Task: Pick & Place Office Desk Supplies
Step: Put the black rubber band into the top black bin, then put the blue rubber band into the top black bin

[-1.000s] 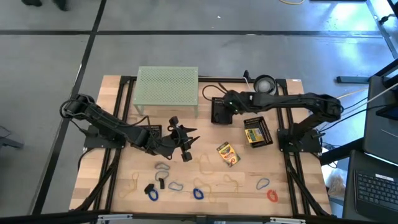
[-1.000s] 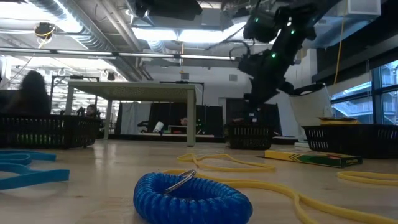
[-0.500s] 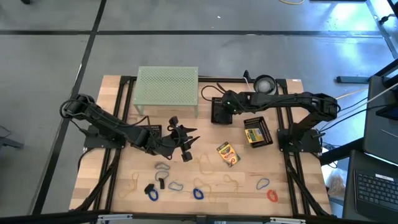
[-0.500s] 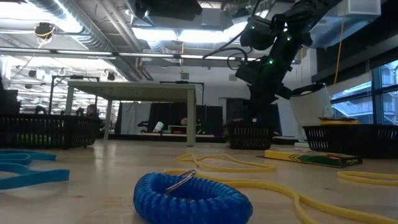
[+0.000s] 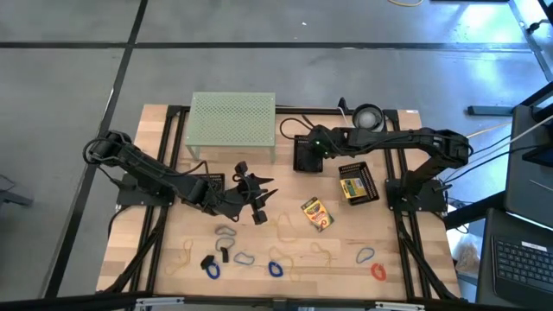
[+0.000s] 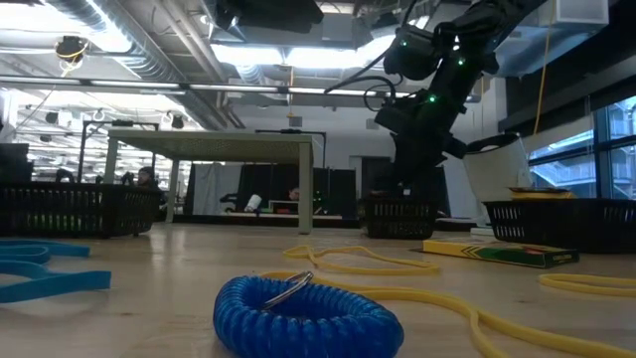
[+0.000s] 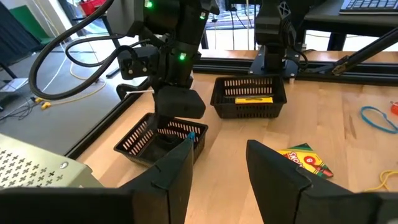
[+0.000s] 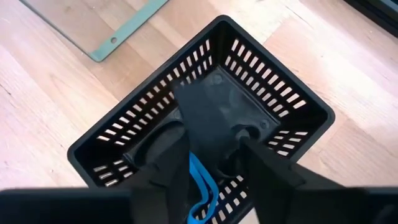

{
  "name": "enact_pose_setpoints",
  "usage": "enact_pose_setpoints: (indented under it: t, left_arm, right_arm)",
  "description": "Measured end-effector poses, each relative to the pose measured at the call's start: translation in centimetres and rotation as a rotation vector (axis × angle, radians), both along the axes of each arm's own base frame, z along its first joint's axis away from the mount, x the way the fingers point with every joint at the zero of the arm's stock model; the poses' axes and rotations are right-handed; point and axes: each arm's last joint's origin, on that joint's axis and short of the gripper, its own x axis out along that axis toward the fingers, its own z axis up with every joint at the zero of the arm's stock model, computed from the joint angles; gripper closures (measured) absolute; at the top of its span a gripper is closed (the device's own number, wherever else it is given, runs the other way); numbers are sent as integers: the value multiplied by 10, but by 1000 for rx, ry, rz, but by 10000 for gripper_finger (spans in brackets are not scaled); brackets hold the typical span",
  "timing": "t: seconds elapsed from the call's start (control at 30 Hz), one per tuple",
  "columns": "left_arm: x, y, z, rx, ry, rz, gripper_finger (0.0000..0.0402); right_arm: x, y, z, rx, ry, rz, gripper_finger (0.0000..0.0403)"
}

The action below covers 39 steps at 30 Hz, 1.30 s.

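Observation:
My right gripper (image 8: 208,171) stands open, pointing down into a black basket (image 5: 304,155) near the table's far middle. A blue loop clip (image 8: 200,182) shows low between its fingers inside that basket; whether it touches a finger I cannot tell. My left gripper (image 7: 217,171) hangs open and empty above the table's middle (image 5: 257,200). One crayon box (image 5: 316,214) lies flat on the wood, another (image 5: 352,186) lies in a second black basket (image 5: 367,173). Blue (image 5: 212,269), grey (image 5: 226,231) and red (image 5: 378,271) loop clips and tan rubber bands (image 5: 285,226) lie along the near side.
A pale-green mesh stand (image 5: 232,121) stands at the far left-middle, right beside the first basket. A round black device (image 5: 368,117) sits at the far right. Small black clips (image 5: 216,257) lie near the front. Bare wood lies between my left gripper and the crayon box.

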Motion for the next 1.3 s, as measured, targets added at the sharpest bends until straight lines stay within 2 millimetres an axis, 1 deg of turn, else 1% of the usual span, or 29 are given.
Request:
enact_pose_setpoints:
  t: [0.13, 0.27, 0.43, 0.53, 0.63, 0.7, 0.77, 0.93, 1.03, 1.13, 1.3]
  left_arm:
    - [0, 0, 0, -19, -10, 7, 257]
    - [0, 0, 0, -19, -10, 7, 257]
    - [0, 0, 0, -21, -5, -8, 258]
    - [1, -2, -1, -20, 18, -67, 256]
    - [0, -4, -5, -60, 67, -145, 256]
    - [-3, -4, -10, -114, 118, -178, 255]
    - [-6, -4, -17, -177, 173, -171, 253]
    - [-19, -1, -32, -312, 311, -63, 247]
    - [-30, -1, -40, -372, 415, -28, 247]
    - [-41, -4, -54, -443, 537, -53, 246]
    - [-59, -15, -78, -528, 698, -151, 246]
  right_arm:
    - [0, 0, 0, -1, 1, 2, 222]
    - [0, 0, 0, -1, 1, 2, 204]
    - [0, 0, 0, 2, 0, 3, 199]
    - [0, 0, 0, 1, -3, 3, 201]
    - [2, 0, 1, -5, -22, 4, 202]
    - [3, 1, 2, -7, -30, 10, 202]
    - [5, 3, 2, -22, -38, 31, 202]
    - [9, 10, 4, -43, -52, 86, 202]
    - [11, 16, 4, -47, -53, 109, 202]
    - [12, 24, 4, -46, -53, 136, 202]
    - [15, 41, 4, -43, -56, 191, 202]
